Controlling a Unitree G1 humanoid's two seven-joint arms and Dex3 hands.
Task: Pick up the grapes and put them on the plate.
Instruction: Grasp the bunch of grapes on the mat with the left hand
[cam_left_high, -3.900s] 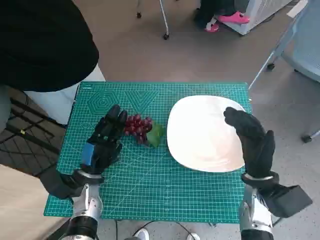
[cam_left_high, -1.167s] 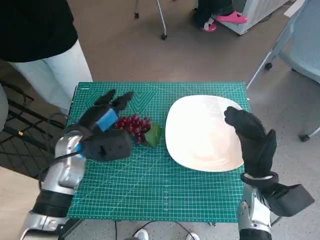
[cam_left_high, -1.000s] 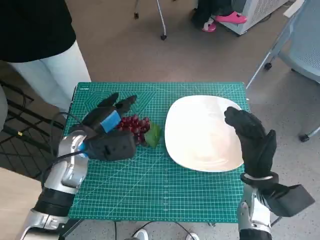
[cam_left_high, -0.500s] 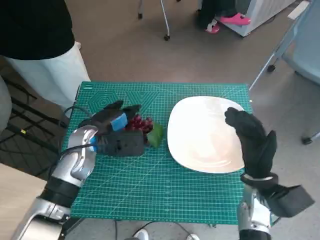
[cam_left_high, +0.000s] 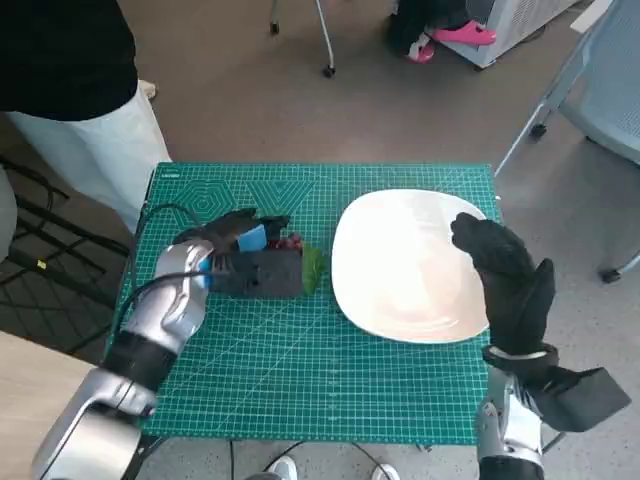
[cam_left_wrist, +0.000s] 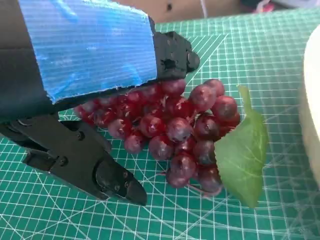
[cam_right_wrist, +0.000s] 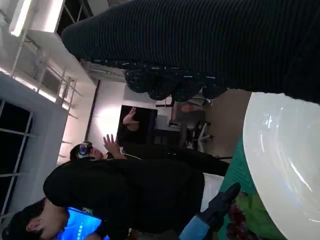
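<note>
Head view: the left hand (cam_left_high: 262, 266) hovers over the grapes (cam_left_high: 291, 243) on the green mat (cam_left_high: 330, 380), covering most of the bunch; only a few berries and the leaf (cam_left_high: 313, 268) show at its 3 o'clock side. The white plate (cam_left_high: 400, 265) sits just beside the leaf, further toward 3 o'clock. The right hand (cam_left_high: 505, 280) hovers over the plate's 3 o'clock rim, fingers loosely apart, holding nothing. If the left hand lifts before it truly closes, the bunch may stay on the mat or slide out.

Left wrist view: the left hand's fingers (cam_left_wrist: 95, 165) straddle the bunch (cam_left_wrist: 175, 130), one hovering above the mat at 7 o'clock of it, another over its top; they are still above the berries and clamp nothing yet. A squeeze on loose outer berries could pull some off the stem, or roll the bunch toward the plate's edge (cam_left_wrist: 312, 105).

Right wrist view: the glove (cam_right_wrist: 200, 45) fills the top, the plate (cam_right_wrist: 280, 150) is below it, and a person (cam_right_wrist: 125, 190) stands beyond. The idle right hand over the plate could block the drop.
</note>
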